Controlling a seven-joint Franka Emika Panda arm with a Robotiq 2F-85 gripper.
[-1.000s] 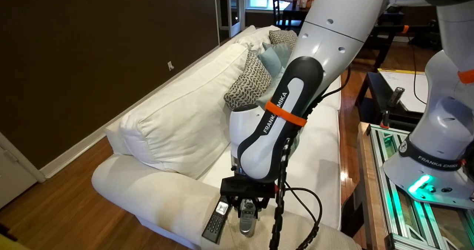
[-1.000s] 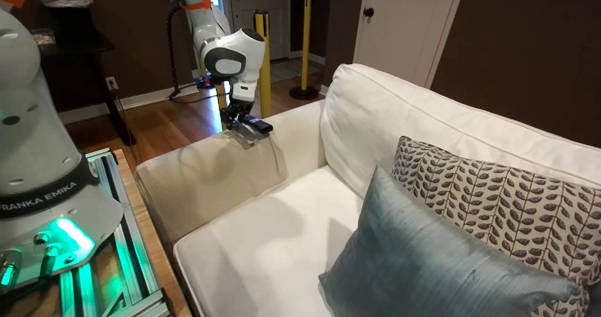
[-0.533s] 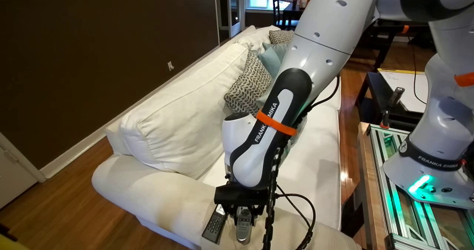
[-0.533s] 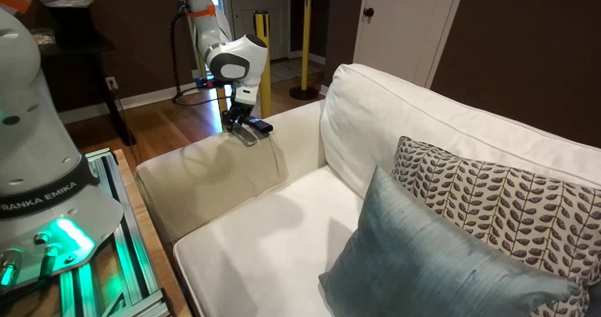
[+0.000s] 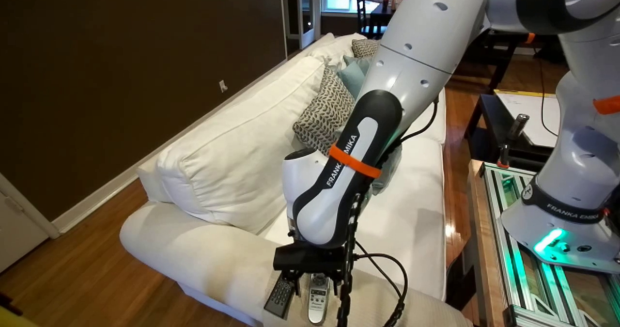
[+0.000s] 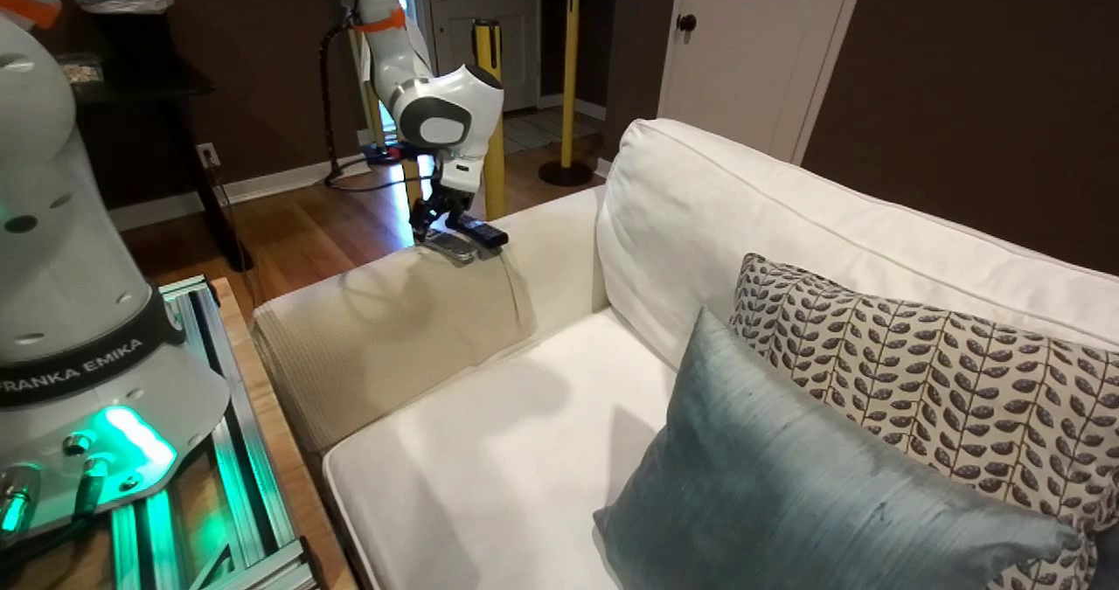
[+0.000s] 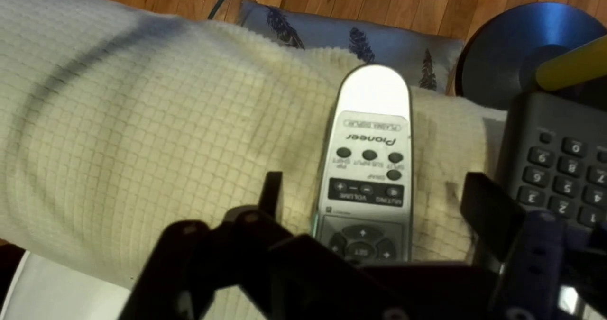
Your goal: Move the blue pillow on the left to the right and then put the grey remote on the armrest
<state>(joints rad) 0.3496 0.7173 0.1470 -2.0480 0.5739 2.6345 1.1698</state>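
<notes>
The grey remote (image 7: pixel 372 154) lies flat on the cream armrest (image 7: pixel 199 135), buttons up; it also shows in both exterior views (image 5: pixel 317 302) (image 6: pixel 453 246). My gripper (image 7: pixel 372 187) is open low over the armrest. Its fingers stand apart on either side of the remote, with gaps to both sides; the remote's near end is hidden under the gripper. In both exterior views the gripper (image 5: pixel 317 286) (image 6: pixel 437 225) is right at the remote. A plain teal-blue pillow (image 6: pixel 813 468) leans in front of the patterned pillow on the sofa. More teal fabric (image 5: pixel 352 77) shows farther back; which is the task's pillow I cannot tell.
A longer black remote (image 7: pixel 559 168) lies on the armrest close beside my gripper's finger. A patterned pillow (image 6: pixel 927 389) leans on the white back cushion (image 6: pixel 787 214). Beyond the armrest stand yellow posts (image 6: pixel 569 83) on the floor. A cable hangs along my arm.
My gripper was shut on the grey remote, which was tilted a second ago. It has moved slightly down and then opened. The remote now lies flat on the armrest.
</notes>
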